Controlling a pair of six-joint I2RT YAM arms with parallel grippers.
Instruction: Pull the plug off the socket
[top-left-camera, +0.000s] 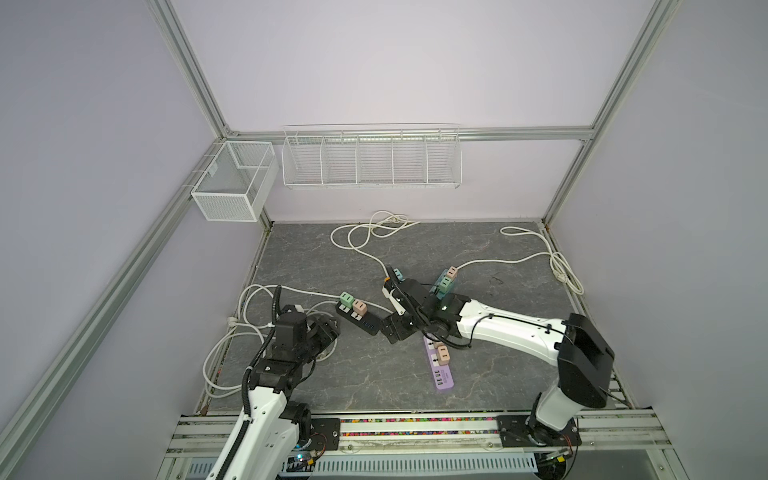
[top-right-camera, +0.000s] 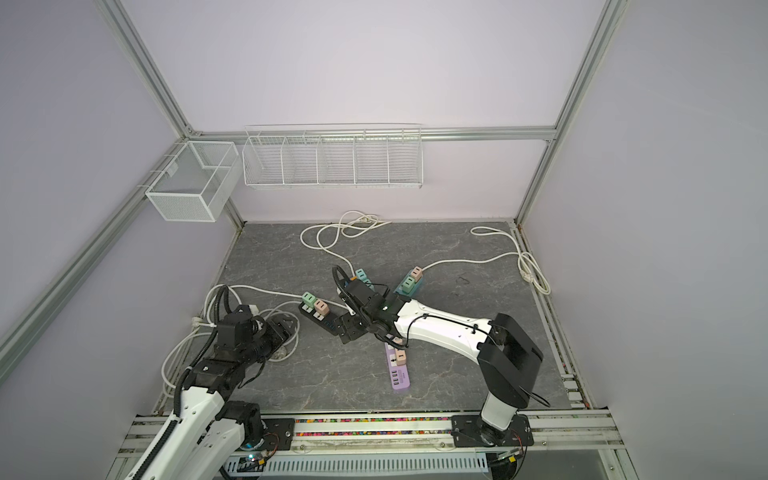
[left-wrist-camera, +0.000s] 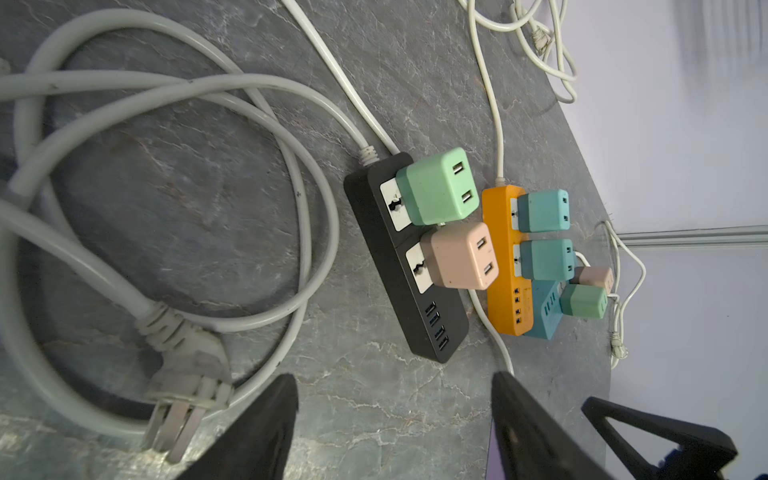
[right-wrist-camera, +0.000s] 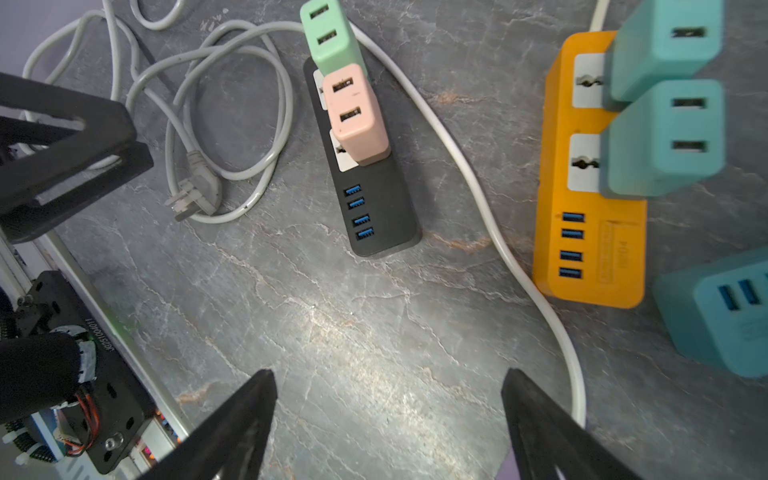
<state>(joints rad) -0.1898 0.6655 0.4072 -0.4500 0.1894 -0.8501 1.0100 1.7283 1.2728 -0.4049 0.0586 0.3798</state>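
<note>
Bare worktop (right-wrist-camera: 332, 324) is seen between the black power strip (left-wrist-camera: 428, 332) and the left end effector (left-wrist-camera: 392, 378) and right end effector (right-wrist-camera: 388, 372). The strip's green plug (left-wrist-camera: 432, 187) and pink plug (left-wrist-camera: 461, 255) are seated upright, ahead of the left end effector, untouched. Both end effectors are spread, nothing pinched. The orange power strip (right-wrist-camera: 594, 291) is largely hidden by the right arm (top-left-camera: 511, 328) in both top views.

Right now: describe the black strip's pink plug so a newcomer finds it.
On the grey marbled tabletop, find the only black power strip, left of centre in both top views. Of its two cube plugs, the pink plug sits beside the blue USB ports; the mint-green plug is at the cord end.
</note>
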